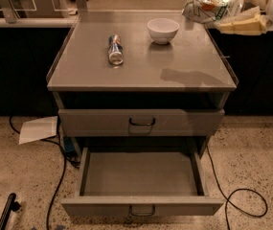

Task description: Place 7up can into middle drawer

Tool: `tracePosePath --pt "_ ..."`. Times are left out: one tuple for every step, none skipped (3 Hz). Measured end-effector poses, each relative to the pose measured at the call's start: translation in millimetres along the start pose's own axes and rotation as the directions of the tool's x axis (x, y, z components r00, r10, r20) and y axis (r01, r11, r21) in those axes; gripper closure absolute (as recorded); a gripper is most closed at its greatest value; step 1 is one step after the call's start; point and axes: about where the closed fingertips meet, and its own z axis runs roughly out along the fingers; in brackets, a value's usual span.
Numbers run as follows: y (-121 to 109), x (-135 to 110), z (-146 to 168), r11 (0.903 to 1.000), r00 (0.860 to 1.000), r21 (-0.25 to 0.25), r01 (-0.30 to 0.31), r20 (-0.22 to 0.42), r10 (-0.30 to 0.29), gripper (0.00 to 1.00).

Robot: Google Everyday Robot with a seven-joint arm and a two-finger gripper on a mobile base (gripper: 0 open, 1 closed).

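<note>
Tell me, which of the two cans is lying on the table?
The slim blue-red-silver can, on its side left of the white bowl. The green 7up can is up in the gripper, top right.

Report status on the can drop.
Gripper shut on the 7up can, high over the cabinet, right rear corner. Middle drawer open, floor bare. Path down looks clear.

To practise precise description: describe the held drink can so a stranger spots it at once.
Start at the grey cabinet. Above its back right corner, the pale pincer grips the 7up can in the air. It is stout, green and white, unlike the slim can lying on top.
</note>
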Motion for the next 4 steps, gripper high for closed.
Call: tracePosePath --pt "18 8 9 0.9987 0.998 -0.008 -0.05 0.026 0.05 1.0" --pt "49 16 13 0.9874 0.985 0.026 -0.156 0.082 0.153 1.0" --pt "89 37 8 0.9537 0.956 0.095 -0.286 0.097 0.277 1.0" --pt "126 63 11 0.9157 0.925 0.13 -0.38 0.084 0.372 1.0"
